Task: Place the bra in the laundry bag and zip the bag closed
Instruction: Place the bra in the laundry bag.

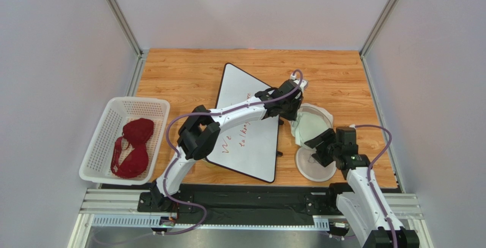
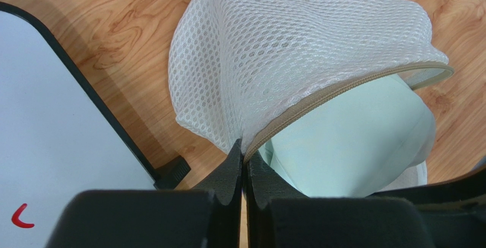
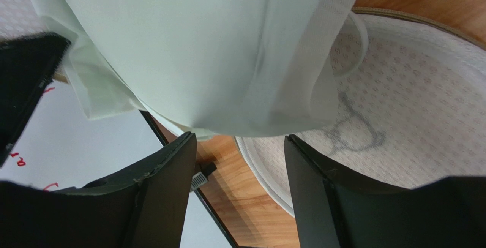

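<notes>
Mesh bag point(image 2: 296, 48) is getting held up by its zipper rim. Left gripper point(image 2: 244, 155) is pinching that edge tight, I'm guessing to keep the mouth gaping so something can go in. Right gripper point(image 3: 239, 145) is hanging with fingers spread, gripping nothing, just over the lid point(image 3: 399, 140), which is lying flat toward the near-right corner. Bag's not looking empty to me, a pale mint-green bra is showing in its mouth. Another bra, a red one, is sitting way over in the basket point(image 1: 101, 131) at the left edge, well apart from the bag, but loading of the mint-green one is already happening. Whiteboard point(image 1: 254, 145) is lying between them.
</notes>
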### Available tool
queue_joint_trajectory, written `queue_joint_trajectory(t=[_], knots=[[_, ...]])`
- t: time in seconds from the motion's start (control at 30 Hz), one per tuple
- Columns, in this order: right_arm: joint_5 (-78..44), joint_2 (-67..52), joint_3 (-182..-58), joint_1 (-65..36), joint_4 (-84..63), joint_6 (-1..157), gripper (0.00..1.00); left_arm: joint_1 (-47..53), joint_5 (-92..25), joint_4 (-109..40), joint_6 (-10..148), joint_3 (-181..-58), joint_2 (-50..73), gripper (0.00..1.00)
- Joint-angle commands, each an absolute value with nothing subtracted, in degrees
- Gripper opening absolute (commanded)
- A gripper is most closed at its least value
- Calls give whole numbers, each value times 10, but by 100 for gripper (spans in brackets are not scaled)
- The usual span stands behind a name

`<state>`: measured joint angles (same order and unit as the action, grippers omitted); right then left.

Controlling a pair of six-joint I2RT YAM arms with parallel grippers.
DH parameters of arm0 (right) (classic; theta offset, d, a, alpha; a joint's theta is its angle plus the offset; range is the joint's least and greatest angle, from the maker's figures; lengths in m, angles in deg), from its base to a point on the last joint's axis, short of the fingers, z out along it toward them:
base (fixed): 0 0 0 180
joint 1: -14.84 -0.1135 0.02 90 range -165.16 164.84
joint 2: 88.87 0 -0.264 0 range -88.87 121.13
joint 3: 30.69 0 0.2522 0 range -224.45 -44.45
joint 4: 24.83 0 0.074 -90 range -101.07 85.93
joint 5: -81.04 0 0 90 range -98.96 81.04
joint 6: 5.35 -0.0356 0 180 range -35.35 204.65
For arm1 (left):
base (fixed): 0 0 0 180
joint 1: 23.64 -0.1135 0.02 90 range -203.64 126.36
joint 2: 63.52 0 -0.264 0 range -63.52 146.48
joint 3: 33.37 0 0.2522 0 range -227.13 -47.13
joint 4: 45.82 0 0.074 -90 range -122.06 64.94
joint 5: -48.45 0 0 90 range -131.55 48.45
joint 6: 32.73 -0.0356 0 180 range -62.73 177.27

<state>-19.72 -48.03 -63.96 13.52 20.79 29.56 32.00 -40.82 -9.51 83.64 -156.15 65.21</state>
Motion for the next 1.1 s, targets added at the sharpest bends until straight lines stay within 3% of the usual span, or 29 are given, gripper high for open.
queue_joint_trajectory(t=[0.0,0.2,0.37,0.47,0.77,1.07], knots=[[-179,-477,-618,133,83,248,61,322,-384,-89,851,-1545,603,0],[-151,-459,-603,133,12,266,49,323,-348,-88,852,-1530,596,0],[-155,-429,-583,133,-67,257,29,325,-308,-89,858,-1526,594,0],[-144,-405,-583,133,-100,261,21,327,-284,-90,862,-1522,591,1],[-159,-273,-596,133,-245,281,13,334,-194,-108,891,-1512,586,1],[-234,-172,-674,161,-263,358,13,332,-140,-106,909,-1541,594,1]])
